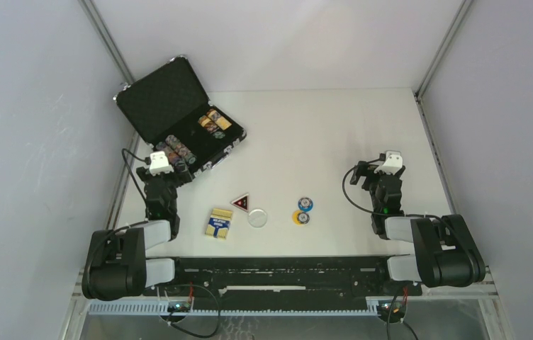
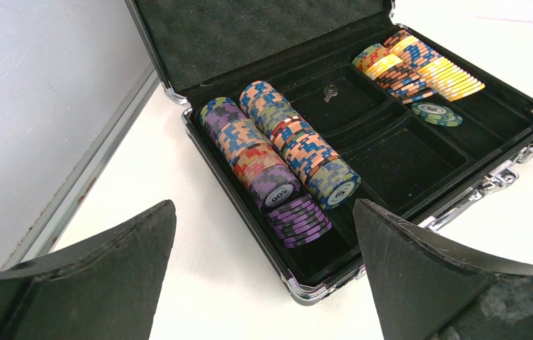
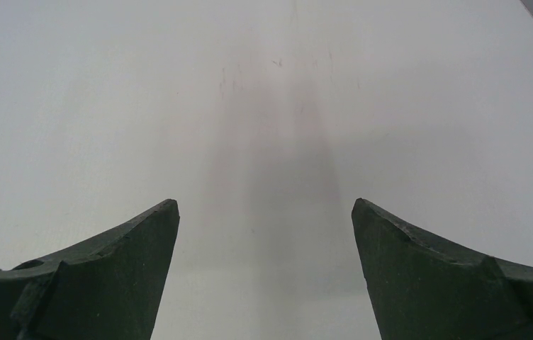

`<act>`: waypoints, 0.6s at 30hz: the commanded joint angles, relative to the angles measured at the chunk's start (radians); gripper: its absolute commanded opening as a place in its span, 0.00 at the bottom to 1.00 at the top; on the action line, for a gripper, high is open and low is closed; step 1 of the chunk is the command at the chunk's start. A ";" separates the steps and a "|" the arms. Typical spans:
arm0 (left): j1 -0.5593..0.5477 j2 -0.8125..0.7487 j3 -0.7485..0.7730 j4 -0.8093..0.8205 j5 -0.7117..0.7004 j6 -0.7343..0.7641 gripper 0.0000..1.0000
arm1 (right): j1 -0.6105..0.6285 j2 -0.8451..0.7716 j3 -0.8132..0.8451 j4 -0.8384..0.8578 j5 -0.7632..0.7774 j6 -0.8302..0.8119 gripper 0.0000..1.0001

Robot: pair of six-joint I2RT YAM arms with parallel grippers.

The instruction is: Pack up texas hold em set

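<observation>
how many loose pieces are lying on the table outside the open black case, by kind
yellow-blue card box: 1
red-black triangular token: 1
white round disc: 1
blue round disc: 1
yellow round disc: 1
dark round disc: 1
total: 6

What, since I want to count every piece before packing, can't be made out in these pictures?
- Card box: top view, print too small to read.
- Poker chips: left wrist view, packed rows, count unclear.
- Briefcase lid: left wrist view, cut off by the top edge.
- Right wrist view: none of the set in frame, just table.
</observation>
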 commanded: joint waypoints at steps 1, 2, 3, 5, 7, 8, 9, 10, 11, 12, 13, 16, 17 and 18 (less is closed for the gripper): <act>0.000 -0.002 -0.011 0.052 0.005 -0.007 1.00 | -0.001 -0.007 0.026 0.032 0.005 0.014 1.00; 0.000 -0.002 -0.012 0.052 0.004 -0.007 1.00 | -0.001 -0.007 0.026 0.032 0.006 0.014 1.00; -0.001 -0.002 -0.011 0.052 0.005 -0.007 1.00 | -0.001 -0.007 0.027 0.033 0.006 0.014 1.00; -0.001 -0.002 -0.011 0.052 0.004 -0.008 1.00 | -0.001 -0.006 0.027 0.032 0.006 0.013 1.00; 0.000 -0.002 -0.011 0.052 0.004 -0.007 1.00 | -0.001 -0.004 0.029 0.031 0.007 0.013 1.00; -0.001 -0.001 -0.011 0.052 0.005 -0.006 1.00 | 0.000 -0.003 0.032 0.034 0.005 0.006 1.00; -0.001 -0.001 -0.010 0.052 0.006 -0.007 1.00 | 0.004 -0.027 0.051 -0.003 -0.046 -0.022 1.00; -0.001 -0.001 -0.010 0.052 0.006 -0.007 1.00 | 0.017 -0.093 0.119 -0.195 -0.113 -0.043 1.00; 0.000 -0.001 -0.011 0.052 0.006 -0.006 1.00 | 0.026 -0.166 0.225 -0.450 -0.122 0.020 1.00; -0.001 -0.004 -0.013 0.052 0.007 -0.006 1.00 | 0.027 -0.208 0.337 -0.654 -0.139 0.147 1.00; 0.000 -0.006 -0.014 0.053 0.006 -0.004 1.00 | 0.031 -0.230 0.412 -0.775 -0.222 0.249 1.00; -0.019 -0.031 0.002 0.017 -0.020 0.006 1.00 | 0.161 -0.201 0.543 -0.810 -0.330 0.263 1.00; -0.029 -0.066 0.019 -0.036 -0.047 0.009 1.00 | 0.226 -0.167 0.604 -0.858 -0.243 0.263 1.00; -0.037 -0.107 0.041 -0.114 -0.077 0.003 1.00 | 0.287 -0.089 0.675 -0.900 -0.201 0.220 1.00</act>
